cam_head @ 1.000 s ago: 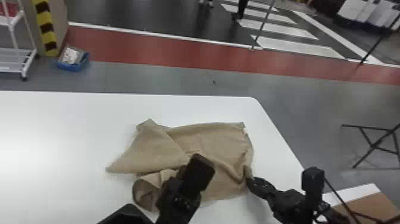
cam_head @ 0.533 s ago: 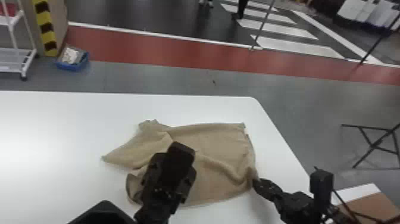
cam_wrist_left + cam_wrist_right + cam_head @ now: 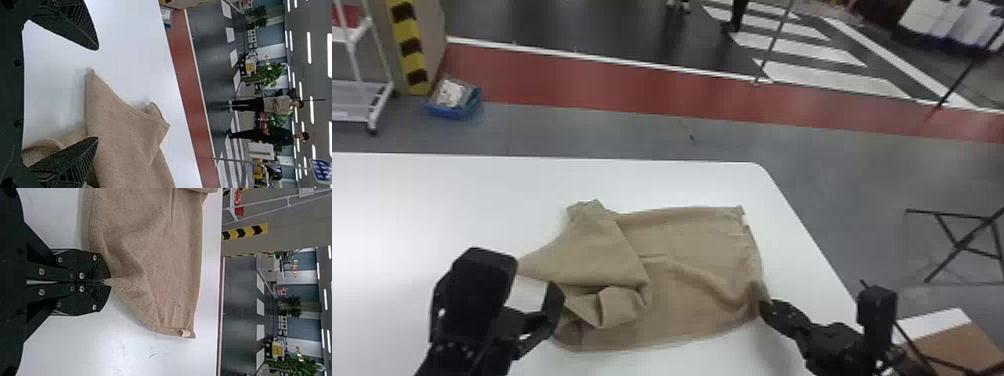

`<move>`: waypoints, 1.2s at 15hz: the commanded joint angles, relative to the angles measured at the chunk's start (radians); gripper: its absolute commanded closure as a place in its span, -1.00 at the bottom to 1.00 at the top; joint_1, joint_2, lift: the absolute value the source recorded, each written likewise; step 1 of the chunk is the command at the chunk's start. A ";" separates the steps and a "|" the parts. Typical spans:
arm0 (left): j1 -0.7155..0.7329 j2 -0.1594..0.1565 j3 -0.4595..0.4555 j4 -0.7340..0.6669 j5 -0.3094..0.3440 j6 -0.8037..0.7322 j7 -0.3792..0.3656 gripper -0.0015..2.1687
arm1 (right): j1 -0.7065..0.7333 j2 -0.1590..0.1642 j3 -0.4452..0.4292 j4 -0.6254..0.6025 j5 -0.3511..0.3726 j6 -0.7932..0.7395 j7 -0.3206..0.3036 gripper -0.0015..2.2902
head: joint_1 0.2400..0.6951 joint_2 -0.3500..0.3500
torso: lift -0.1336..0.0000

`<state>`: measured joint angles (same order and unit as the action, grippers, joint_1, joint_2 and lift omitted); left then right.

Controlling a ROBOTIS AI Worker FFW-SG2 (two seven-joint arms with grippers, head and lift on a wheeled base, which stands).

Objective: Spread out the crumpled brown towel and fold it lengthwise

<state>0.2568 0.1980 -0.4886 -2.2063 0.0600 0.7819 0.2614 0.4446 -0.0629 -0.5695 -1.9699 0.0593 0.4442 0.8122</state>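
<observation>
"Gripping the towel [image 3: 692, 240] at its near right end, the right end effector [image 3: 105, 282] has its fingers pinched together on the cloth, with the bench [image 3: 407, 200] beneath the towel."

"And at the towel's left?"

"The left end effector [image 3: 98, 93], fingers apart, clamped on nothing, near the loose tip [image 3: 534, 265]."

"Which step is in hand?"

"Spreading, it appears. The towel's right half lies fairly flat; its left half is doubled over and rumpled. The lengthwise fold is yet to come."

"What does the next move call for?"

"Probably a light pinch on that tip, upper layer only, then a low draw outward from the towel's middle, the right end anchored. Catching both layers could drag the crease along, not open it."
</observation>
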 commanded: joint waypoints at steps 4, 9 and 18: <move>0.081 0.014 0.008 -0.073 0.087 -0.016 -0.048 -0.74 | -0.015 0.003 0.020 0.016 0.019 0.000 -0.005 0.27 | 1.00 -1.00 | -0.87; -0.004 -0.017 -0.091 -0.032 0.084 -0.009 -0.036 -0.61 | 0.009 0.006 0.011 0.016 0.008 -0.028 -0.004 0.27 | 1.00 -1.00 | -0.87; -0.162 -0.034 -0.059 0.235 -0.009 -0.034 -0.007 -0.61 | 0.037 0.003 -0.027 0.005 -0.022 -0.058 0.010 0.27 | 1.00 -1.00 | -0.87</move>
<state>0.0982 0.1620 -0.5588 -1.9754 0.0518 0.7467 0.2573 0.4813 -0.0612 -0.5991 -1.9612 0.0370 0.3859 0.8222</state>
